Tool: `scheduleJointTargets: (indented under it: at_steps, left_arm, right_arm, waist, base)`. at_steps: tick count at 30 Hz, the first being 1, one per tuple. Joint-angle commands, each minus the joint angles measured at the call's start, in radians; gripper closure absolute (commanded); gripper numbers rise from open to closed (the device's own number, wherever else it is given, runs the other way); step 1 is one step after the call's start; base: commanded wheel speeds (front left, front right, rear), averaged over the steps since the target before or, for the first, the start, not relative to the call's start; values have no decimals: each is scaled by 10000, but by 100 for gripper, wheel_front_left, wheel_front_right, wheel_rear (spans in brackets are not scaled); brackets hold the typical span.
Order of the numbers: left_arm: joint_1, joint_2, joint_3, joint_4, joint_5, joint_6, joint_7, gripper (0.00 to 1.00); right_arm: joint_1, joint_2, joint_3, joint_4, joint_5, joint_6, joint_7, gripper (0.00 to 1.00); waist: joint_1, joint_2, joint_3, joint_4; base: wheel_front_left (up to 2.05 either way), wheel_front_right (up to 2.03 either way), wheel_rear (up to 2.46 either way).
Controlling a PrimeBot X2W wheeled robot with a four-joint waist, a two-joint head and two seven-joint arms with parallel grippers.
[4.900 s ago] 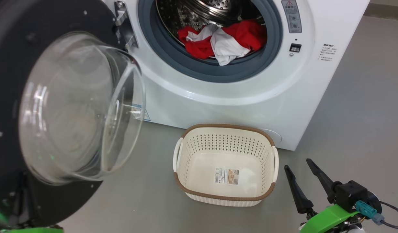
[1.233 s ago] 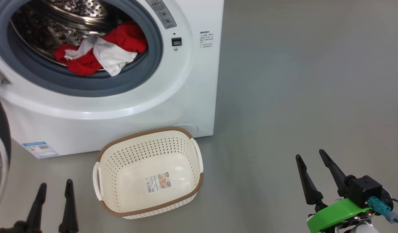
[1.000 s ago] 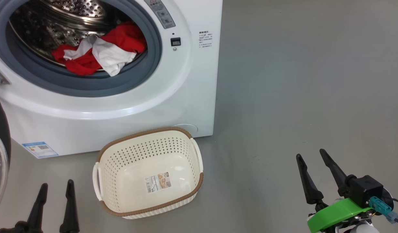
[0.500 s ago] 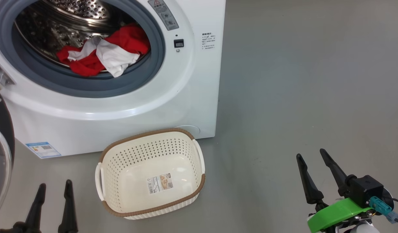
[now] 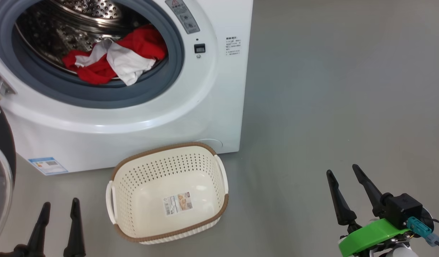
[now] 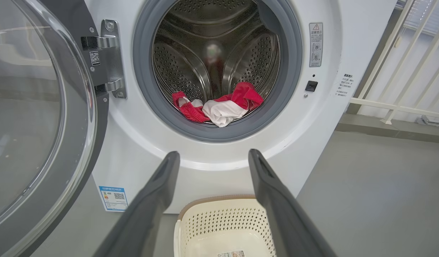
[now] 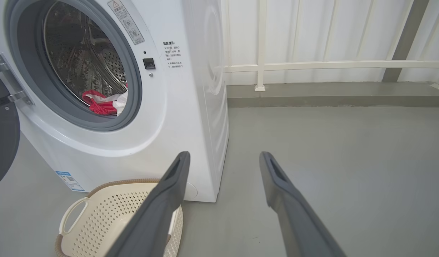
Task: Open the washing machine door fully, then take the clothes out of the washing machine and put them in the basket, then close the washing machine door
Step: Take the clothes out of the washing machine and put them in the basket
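Fetching the clothes (image 5: 112, 62) comes next, door (image 6: 26, 117) already wide; left tool (image 5: 61, 202) and right tool (image 5: 342, 169) gape empty, needing a reach inside.

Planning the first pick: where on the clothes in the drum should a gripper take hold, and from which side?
I'd pinch the clothes at the white fold draping onto the grey rubber ring, coming straight in through the open front. That fold is bunched and nearest the opening.

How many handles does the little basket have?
2. The left handle and the right handle sit on opposite ends of the basket. None seems hidden.
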Motion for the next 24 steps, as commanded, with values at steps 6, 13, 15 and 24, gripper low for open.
scheduleJointTargets:
  at_steps: [6, 13, 15, 24]
  left_arm:
    - [-311, 297, 329, -274, -96, -29, -80, 0]
    - [-306, 348, 220, -368, -168, -29, -80, 0]
    - [-269, 359, 185, -379, -172, -29, -80, 0]
    - [-227, 301, 237, -218, -117, -29, -80, 0]
  right_arm:
    - [-128, 21, 256, -220, 17, 16, -120, 0]
    - [-107, 25, 253, -213, 21, 16, -120, 0]
    - [-84, 20, 252, -207, 22, 16, -120, 0]
    - [-41, 33, 298, -212, 22, 16, -120, 0]
  waist:
    - [0, 0, 24, -10]
    - [0, 0, 18, 4]
    - [0, 0, 3, 20]
    - [0, 0, -12, 80]
  base:
    - [147, -173, 26]
    - [131, -140, 9]
    - [75, -75, 0]
    - [15, -15, 0]
